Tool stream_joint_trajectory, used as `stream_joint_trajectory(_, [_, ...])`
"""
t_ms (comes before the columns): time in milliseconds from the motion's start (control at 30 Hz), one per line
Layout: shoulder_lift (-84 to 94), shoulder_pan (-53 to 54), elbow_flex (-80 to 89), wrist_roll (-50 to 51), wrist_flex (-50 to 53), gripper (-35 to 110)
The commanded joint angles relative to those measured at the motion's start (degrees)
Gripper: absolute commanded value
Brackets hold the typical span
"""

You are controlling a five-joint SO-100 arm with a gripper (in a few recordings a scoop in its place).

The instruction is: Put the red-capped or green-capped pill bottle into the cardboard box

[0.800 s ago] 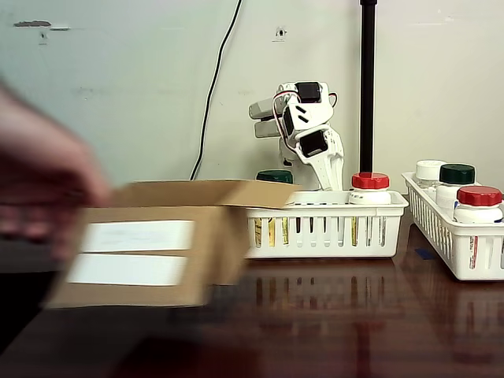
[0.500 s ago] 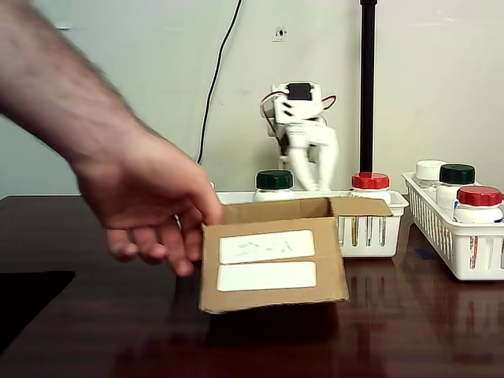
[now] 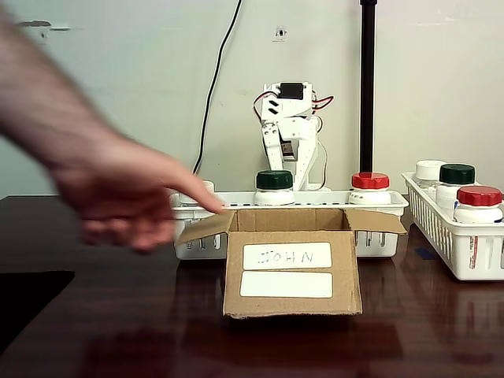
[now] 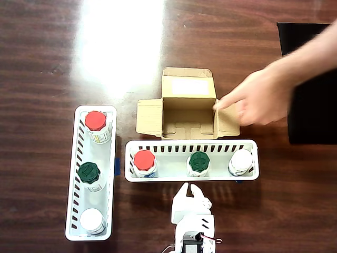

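A person's hand [image 4: 263, 97] touches a flap of the open, empty cardboard box [image 4: 188, 108] at frame centre, so the pick has not begun. The pill bottle [image 4: 144, 162] stands in the white basket [image 4: 247, 143] just below the box; the gripper [image 4: 190, 191] hovers empty below that basket, fingers slightly parted, and must next reach up-left to the red cap.

The white arm [image 3: 290, 134] stands folded at the back of the fixed view, its upper links stacked upright and red wires looping at the top. In the overhead view it sits at 6 o'clock, with the tool [image 4: 190, 190] pointing toward 12 o'clock, its two fingers slightly parted and holding nothing. A person's hand [image 4: 260, 97] reaches in from 2 o'clock, fingers extended; in the fixed view this hand [image 3: 130, 197] is blurred.
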Motion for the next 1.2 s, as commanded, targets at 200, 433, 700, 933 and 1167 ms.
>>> stream_joint_trajectory(200, [-5.89,-5.89,-29.36,-1.85,14.77,3])
stream_joint_trajectory(433, [-23.99,-14.06,-51.15,-4.66,18.11,3])
stream_joint_trajectory(700, [-47.2,-21.45,-61.35,-5.54,2.46,26])
stream_joint_trajectory(933, [-74.27,-26.63,-78.75,-5.98,-7.03,62])
stream_joint_trajectory(1167, [-96.77,-32.26,-93.6,-5.8,-15.91,70])
